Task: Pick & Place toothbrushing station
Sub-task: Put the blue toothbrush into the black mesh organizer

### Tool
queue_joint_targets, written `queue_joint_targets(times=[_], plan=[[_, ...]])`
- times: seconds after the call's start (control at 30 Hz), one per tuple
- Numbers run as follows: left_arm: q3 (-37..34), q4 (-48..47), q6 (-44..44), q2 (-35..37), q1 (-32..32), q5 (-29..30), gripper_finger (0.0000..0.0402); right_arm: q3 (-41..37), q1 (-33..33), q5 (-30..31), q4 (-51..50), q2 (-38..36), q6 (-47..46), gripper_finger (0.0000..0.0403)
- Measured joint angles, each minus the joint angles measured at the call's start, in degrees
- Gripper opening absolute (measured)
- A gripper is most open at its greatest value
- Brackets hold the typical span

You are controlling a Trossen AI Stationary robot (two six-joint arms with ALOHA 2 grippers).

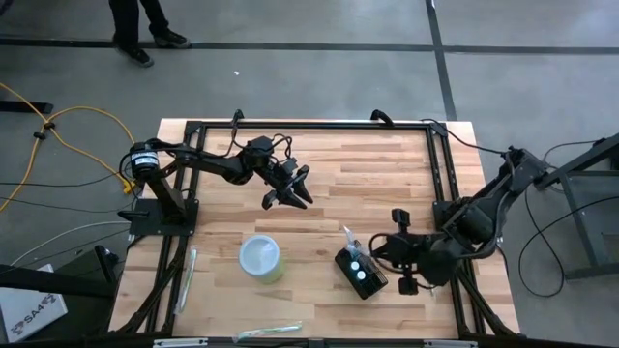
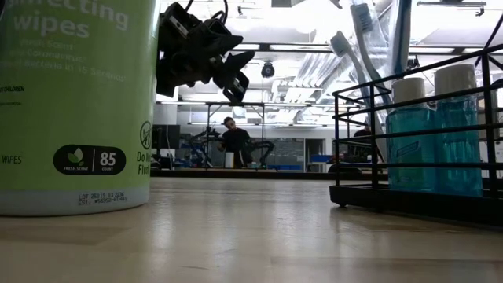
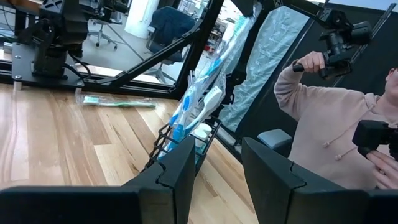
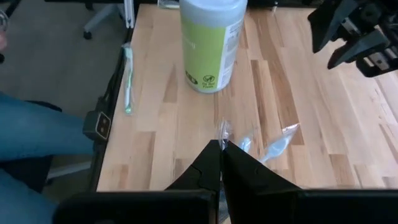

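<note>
The toothbrushing station (image 1: 360, 273) is a black wire holder standing on the table at the near right. It holds two blue bottles (image 2: 432, 134) and wrapped toothbrushes (image 3: 198, 106) that stick up out of it. My right gripper (image 4: 221, 149) is shut and hovers over the station, slanting down, with a clear wrapper tip just past its fingertips. My left gripper (image 1: 286, 201) hangs open above the table's middle, level and clear of everything; the station shows between its fingers (image 3: 217, 155) farther off. My right gripper's shut fingertips end right at the top of a clear toothbrush wrapper (image 4: 222, 132) that rises from the station. Whether they touch or pinch it, I cannot tell. The station stands on the table.
A green wipes canister (image 1: 261, 258) stands left of the station. One wrapped toothbrush (image 1: 191, 275) lies along the left rail, another (image 1: 271, 331) at the near edge. Black frame rails (image 1: 440, 174) border the table. A person (image 3: 336, 130) sits beyond the near side.
</note>
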State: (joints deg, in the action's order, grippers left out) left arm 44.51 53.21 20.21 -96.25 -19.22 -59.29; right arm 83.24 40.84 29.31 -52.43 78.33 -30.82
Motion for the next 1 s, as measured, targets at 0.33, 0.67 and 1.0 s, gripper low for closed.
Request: queue_joint_targets(times=[0.33, 0.67, 1.0], plan=[[-0.01, 0.01, -0.02, 0.00, -0.02, 0.70, 0.0128, 0.00, -0.08, 1.47, 2.11, 1.29, -2.84, 0.0003], [0.00, 0.02, -0.04, 0.00, 0.00, 0.92, 0.0128, 0.00, -0.13, 5.22, 4.72, 1.22, -6.65, 0.0003], [-0.01, 0.02, -0.05, 0.00, 0.66, 0.90, 0.0128, 0.00, -0.50, 6.76, 4.04, 1.22, -11.75, 0.0003]])
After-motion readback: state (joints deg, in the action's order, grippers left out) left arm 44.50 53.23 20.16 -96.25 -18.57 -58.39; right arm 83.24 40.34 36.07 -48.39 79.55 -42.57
